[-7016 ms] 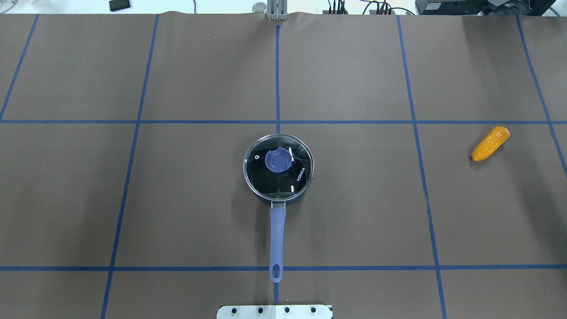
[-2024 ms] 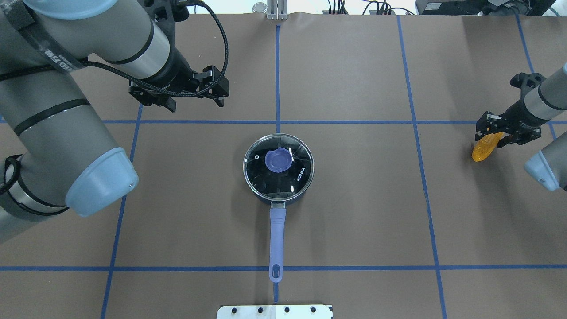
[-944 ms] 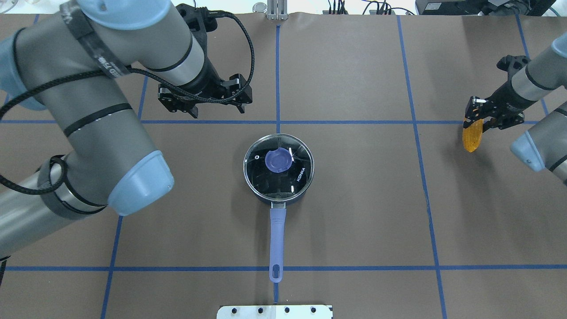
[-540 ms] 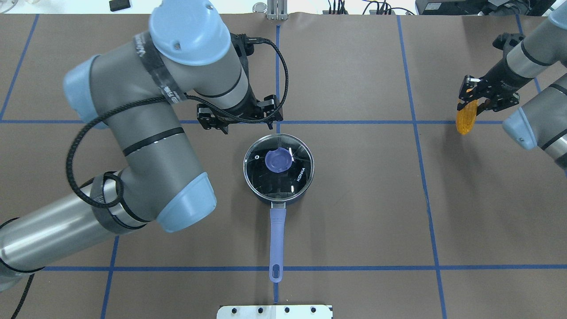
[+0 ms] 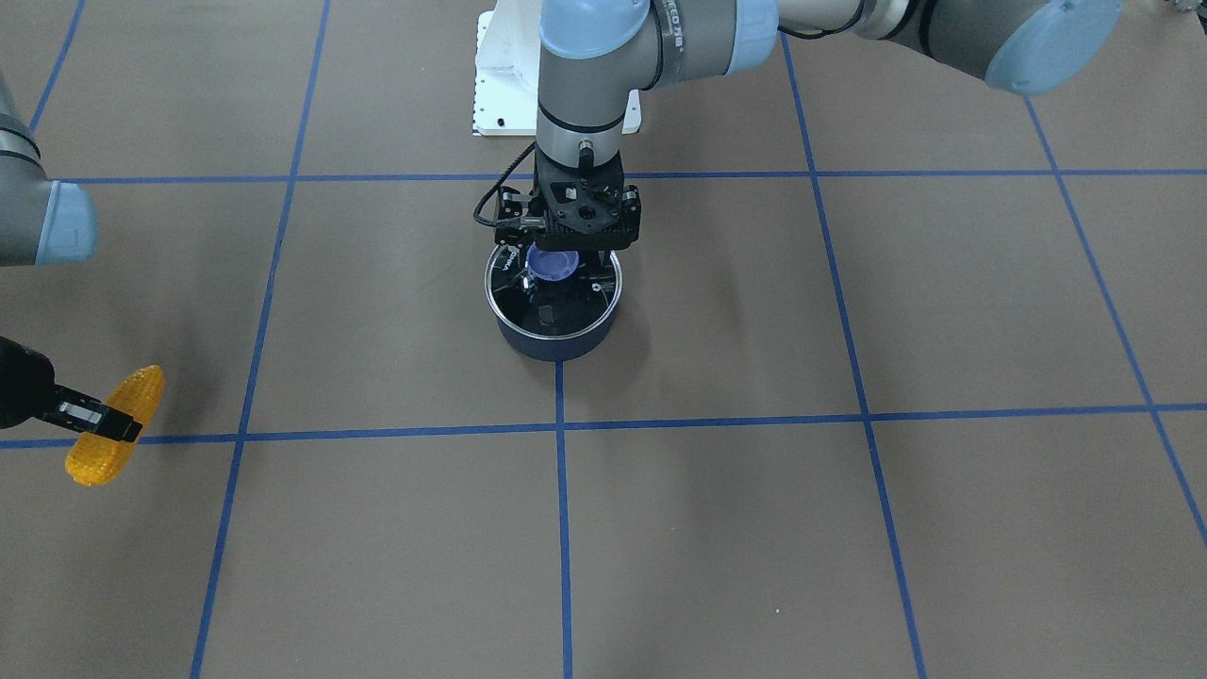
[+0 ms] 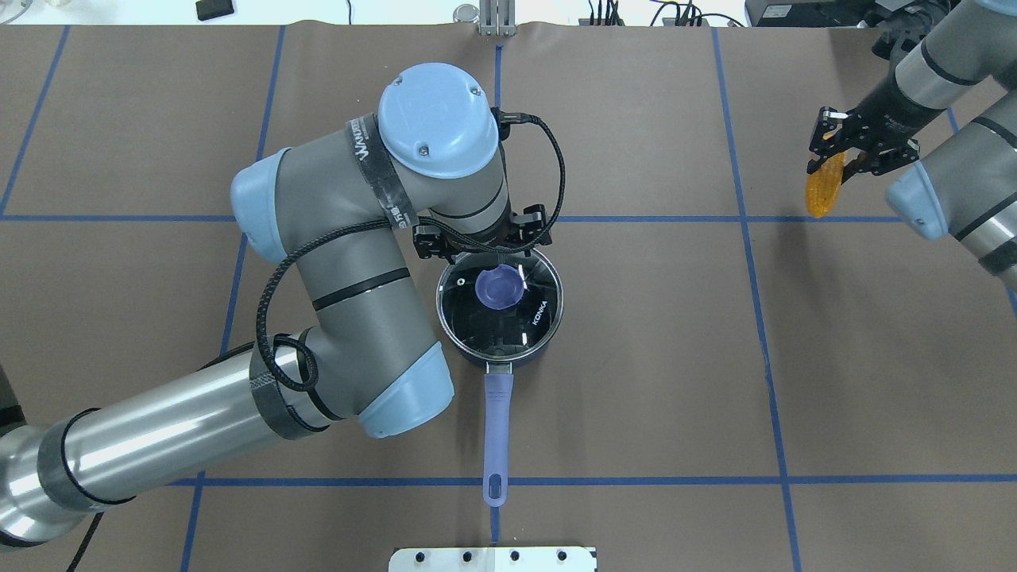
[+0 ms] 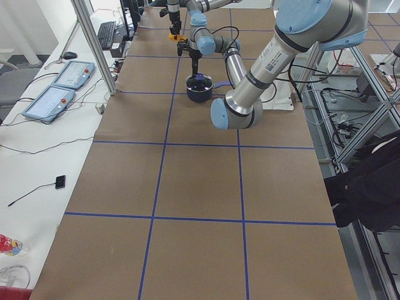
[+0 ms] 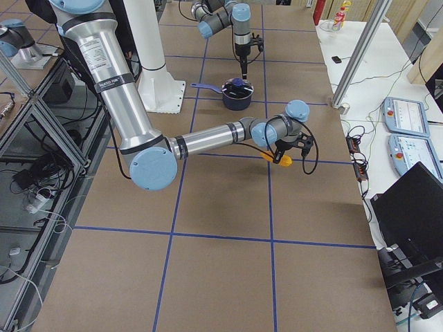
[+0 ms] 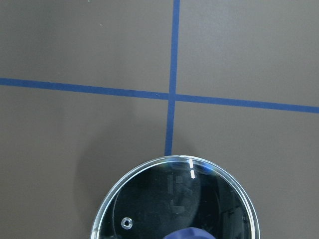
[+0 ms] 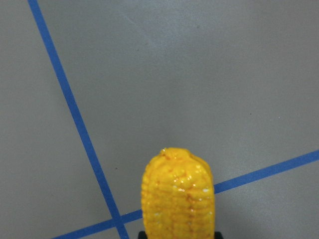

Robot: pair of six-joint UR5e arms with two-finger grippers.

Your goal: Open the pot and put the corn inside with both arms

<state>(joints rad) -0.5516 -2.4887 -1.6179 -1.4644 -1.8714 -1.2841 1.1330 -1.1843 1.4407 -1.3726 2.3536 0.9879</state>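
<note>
Orange-yellow corn cob (image 6: 820, 195) hangs from the right gripper (image 6: 834, 155), whose claw is clamped across the cob's middle so an end sticks out on each side. It's up off the surface, out at the far right of the table, just above one of the blue tape lines (image 6: 636, 218), and well apart from the pot. The right wrist view shows bumpy kernels and nothing but brown mat and tape underneath it.

The saucepan (image 5: 552, 344) sits in the middle of the table, dark blue, with its glass lid (image 6: 516, 326) on. The lid's purple knob (image 6: 499, 287) is free, nothing touching it. The matching purple handle (image 6: 497, 413) points straight toward the near edge, at the white base block (image 6: 493, 559).

The left gripper (image 6: 482, 246) hovers over the far rim of the lid, pointing down, claw spread wide apart with nothing in it. Its wrist view catches only the far half of the lid and the top of the knob at the bottom edge.

Brown mat (image 6: 636, 381) covers the whole table, split into big squares by the tape.
</note>
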